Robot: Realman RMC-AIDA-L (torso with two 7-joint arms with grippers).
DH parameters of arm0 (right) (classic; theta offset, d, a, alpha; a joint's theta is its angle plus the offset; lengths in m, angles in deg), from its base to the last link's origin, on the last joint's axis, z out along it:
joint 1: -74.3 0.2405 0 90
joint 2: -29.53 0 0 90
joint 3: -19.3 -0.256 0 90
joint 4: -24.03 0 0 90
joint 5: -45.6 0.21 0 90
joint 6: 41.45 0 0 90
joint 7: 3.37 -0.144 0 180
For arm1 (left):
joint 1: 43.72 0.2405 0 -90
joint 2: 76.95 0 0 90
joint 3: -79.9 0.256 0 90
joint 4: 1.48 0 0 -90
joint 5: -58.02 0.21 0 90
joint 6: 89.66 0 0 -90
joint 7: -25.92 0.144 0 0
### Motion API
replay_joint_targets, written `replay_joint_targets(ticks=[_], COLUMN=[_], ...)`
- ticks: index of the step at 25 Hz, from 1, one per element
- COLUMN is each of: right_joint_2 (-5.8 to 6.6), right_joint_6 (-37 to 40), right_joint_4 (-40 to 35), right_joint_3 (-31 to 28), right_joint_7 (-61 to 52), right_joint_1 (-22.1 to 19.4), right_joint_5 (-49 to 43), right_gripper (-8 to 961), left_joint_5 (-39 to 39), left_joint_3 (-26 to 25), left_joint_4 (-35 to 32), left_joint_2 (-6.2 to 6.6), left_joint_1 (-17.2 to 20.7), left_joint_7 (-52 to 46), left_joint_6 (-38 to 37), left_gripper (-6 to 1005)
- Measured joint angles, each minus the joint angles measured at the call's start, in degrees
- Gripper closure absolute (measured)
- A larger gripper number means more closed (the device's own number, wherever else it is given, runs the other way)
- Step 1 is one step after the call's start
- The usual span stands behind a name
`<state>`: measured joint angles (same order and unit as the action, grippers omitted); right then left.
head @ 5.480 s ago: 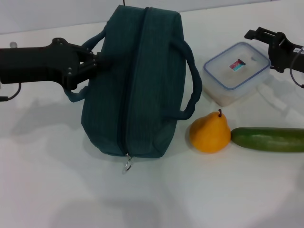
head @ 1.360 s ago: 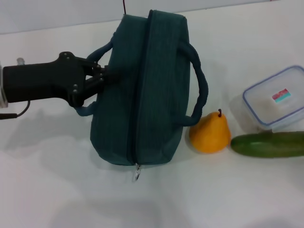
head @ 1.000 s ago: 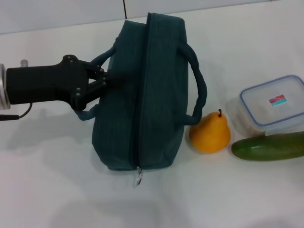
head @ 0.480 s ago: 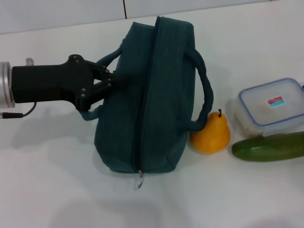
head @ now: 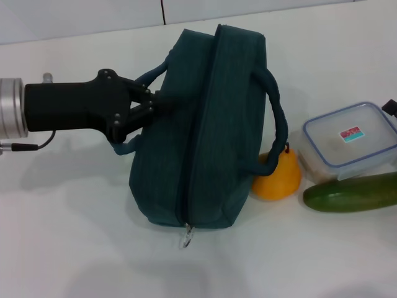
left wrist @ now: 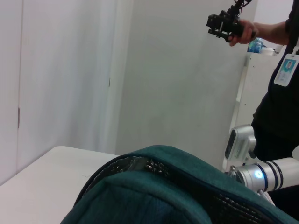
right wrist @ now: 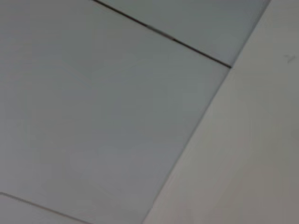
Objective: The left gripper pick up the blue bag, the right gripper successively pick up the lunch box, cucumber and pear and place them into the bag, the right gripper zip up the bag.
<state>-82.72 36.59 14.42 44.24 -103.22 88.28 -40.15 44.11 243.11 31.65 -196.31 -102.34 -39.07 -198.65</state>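
seemingly left claw (head: 149, 107) pinches soft teal bag (head: 205, 130).

A white table (head: 74, 248) fills the head view, and a pale wall (head: 80, 18) with one dark vertical seam (head: 162, 11) rises at its far edge. In the left wrist view, plain white wall panels (left wrist: 60, 74) stand past the table's end, and a person in black (left wrist: 280, 93) with a badge on the chest (left wrist: 286, 71) stands at the side, holding up a dark device (left wrist: 226, 25). The right wrist view shows grey panels (right wrist: 93, 116) crossed by two thin dark seams, beside a paler surface.
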Motion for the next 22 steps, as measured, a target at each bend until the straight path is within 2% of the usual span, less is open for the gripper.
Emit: replay_joint_targets(ticks=[22], right_joint_2=[-0.26], right_joint_6=[0.8], right_joint_4=[0.0], right_joint_3=[0.8], right_joint_7=[-1.4], right_joint_1=[1.7], right_joint_5=[-0.1], right_gripper=[347], left_joint_5=[0.1], left_joint_3=[-0.1], left_joint_4=[-0.9], left_joint_2=[-0.15], left_joint_1=[-0.8], left_joint_7=[0.0], left_joint_6=[0.1], left_gripper=[934])
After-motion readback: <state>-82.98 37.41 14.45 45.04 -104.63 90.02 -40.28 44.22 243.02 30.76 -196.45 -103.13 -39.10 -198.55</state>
